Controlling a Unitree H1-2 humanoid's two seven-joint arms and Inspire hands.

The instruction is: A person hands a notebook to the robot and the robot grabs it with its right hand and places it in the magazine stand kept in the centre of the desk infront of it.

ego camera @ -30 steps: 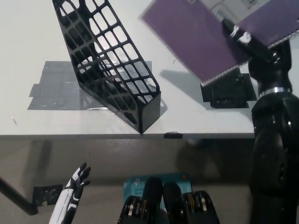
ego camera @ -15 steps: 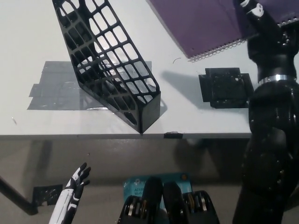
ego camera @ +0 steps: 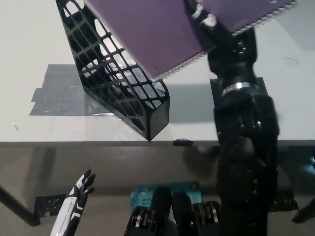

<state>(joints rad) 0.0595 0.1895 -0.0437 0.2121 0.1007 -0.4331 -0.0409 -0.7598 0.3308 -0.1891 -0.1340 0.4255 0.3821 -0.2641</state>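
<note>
One purple notebook, spiral-bound, sits at upper centre of the frame, clamped in my right hand near the middle of its lower, spiral-bound edge, overlapping the top of the black magazine stand at left centre. I judge it light and thin, stiff enough along the wire spine but apt to flop or fan open, covers a bit slick. I'd grip near the spine, pinching both covers together. Left hand rests at lower left below the desk edge, fingers apart, empty.

notebook above magazine stand, on desk
</note>
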